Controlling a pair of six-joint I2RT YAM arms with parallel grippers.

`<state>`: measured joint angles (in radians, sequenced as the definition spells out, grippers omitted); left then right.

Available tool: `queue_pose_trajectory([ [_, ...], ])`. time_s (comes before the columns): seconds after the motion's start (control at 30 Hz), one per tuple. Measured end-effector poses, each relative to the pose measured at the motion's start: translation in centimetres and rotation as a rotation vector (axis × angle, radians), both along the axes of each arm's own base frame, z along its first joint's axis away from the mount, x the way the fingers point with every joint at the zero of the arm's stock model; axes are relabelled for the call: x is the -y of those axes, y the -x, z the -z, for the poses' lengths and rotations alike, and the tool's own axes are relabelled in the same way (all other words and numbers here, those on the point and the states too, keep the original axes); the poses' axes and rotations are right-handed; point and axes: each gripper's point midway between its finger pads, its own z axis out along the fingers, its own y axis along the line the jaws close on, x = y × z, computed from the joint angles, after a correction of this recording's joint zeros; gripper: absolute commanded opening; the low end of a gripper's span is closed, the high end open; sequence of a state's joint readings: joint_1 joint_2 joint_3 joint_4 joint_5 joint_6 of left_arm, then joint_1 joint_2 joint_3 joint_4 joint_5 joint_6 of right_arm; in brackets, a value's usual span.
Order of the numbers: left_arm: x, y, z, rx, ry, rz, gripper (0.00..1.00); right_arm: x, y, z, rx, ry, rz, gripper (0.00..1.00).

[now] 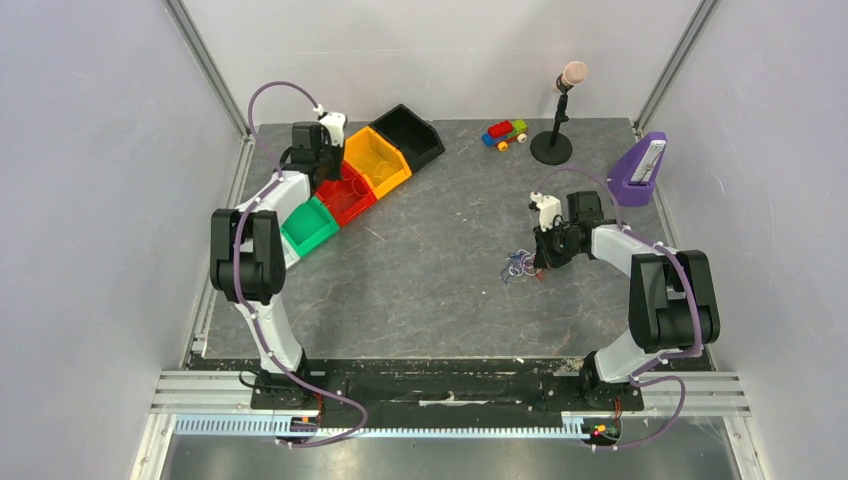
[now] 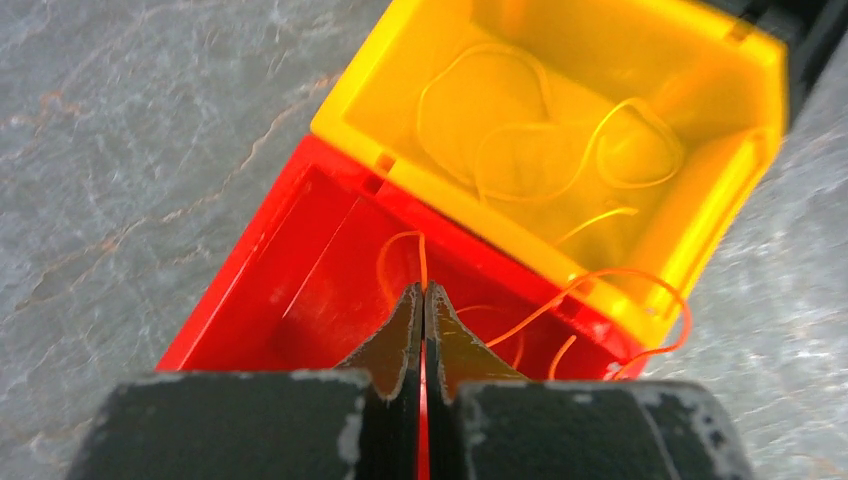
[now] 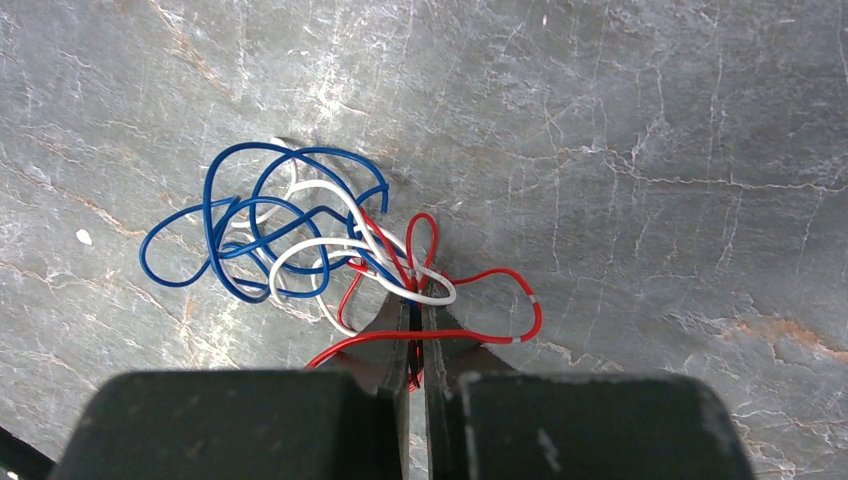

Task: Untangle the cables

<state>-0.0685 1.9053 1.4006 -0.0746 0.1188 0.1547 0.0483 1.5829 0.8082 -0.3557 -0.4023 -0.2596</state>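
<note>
While the right fingers [image 3: 405,330] clenched a red strand of the cables [image 3: 290,235], a blue-white-red tangle on the grey desk [image 3: 650,150], the left fingers [image 2: 408,325] pinched an orange wire [image 2: 421,262] over the red bin [image 2: 300,260]. Behind it, the yellow bin [image 2: 350,110] held loose yellow wires [image 2: 520,150], the black bin [image 1: 415,135] sat beyond, and plain pale walls [image 1: 100,200] stood all round.

Left arm reaches forward with elbow raised, gripper [image 2: 422,305] pointing down, jaws pressed together on an orange cable [image 2: 423,262]. Right arm bends inward, gripper [image 3: 415,310] held low, jaws pinching a red cable [image 3: 480,338].
</note>
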Motion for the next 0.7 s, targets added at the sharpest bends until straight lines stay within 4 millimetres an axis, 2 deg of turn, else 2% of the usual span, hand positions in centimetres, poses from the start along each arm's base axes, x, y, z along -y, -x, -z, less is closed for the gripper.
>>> queue_pose_trajectory([
  [0.2, -3.2, 0.9, 2.8, -0.05, -0.152, -0.055, 0.02, 0.0, 0.1, 0.0, 0.001, 0.002, -0.01, 0.0],
  [0.33, -5.0, 1.0, 3.0, -0.056, -0.223, -0.096, 0.02, 0.0, 0.1, 0.0, 0.003, 0.003, -0.016, 0.0],
  [0.47, -5.3, 1.0, 2.9, -0.054, -0.238, -0.09, 0.04, 0.0, 0.1, 0.0, 0.003, 0.001, -0.018, 0.0],
  [0.5, -4.9, 1.0, 2.9, -0.054, -0.232, -0.074, 0.09, -0.1, 0.1, 0.0, 0.003, 0.0, -0.018, 0.0],
  [0.6, -3.7, 0.9, 2.7, -0.073, -0.215, -0.023, 0.35, -0.2, 0.1, -0.1, 0.002, -0.006, -0.021, 0.0],
  [0.7, -2.2, 0.5, 1.4, -0.095, -0.185, 0.027, 0.53, -0.5, 0.7, -0.1, -0.017, -0.022, -0.033, 0.0],
])
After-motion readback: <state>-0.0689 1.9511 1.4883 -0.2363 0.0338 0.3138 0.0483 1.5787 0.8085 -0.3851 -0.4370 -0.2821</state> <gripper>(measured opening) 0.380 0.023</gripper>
